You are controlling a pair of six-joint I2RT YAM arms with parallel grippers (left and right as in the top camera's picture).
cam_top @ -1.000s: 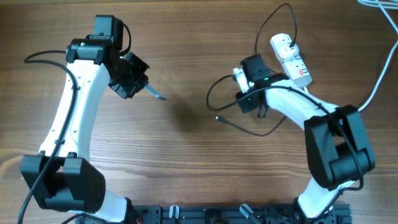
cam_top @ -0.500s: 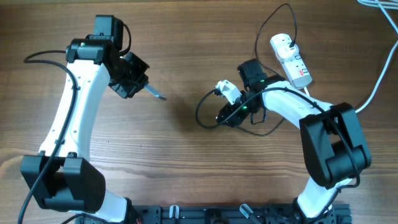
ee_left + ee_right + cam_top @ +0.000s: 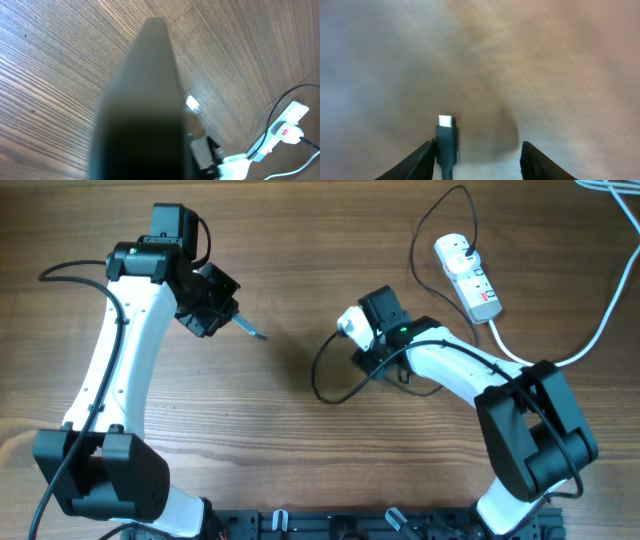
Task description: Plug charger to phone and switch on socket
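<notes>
My left gripper (image 3: 226, 314) is shut on a thin dark slab, the phone (image 3: 250, 331), held edge-on above the table. It fills the middle of the left wrist view (image 3: 145, 105), and its cyan screen is hidden. The white power strip (image 3: 470, 278) lies at the back right with the white adapter (image 3: 450, 250) plugged in. The black charger cable (image 3: 317, 376) runs from the adapter and loops beside my right gripper (image 3: 358, 330). In the right wrist view the jaws (image 3: 477, 160) stand apart. The cable's connector (image 3: 446, 135) rests against the inner side of the left finger.
The strip's thick white cord (image 3: 600, 320) runs off the right edge. The strip also shows in the left wrist view (image 3: 287, 127). Bare wooden table (image 3: 300, 450) lies between the two arms.
My right gripper has moved left and slightly toward me, away from the power strip, and the cable loop has shifted left with it. The left arm and the phone have not moved.
</notes>
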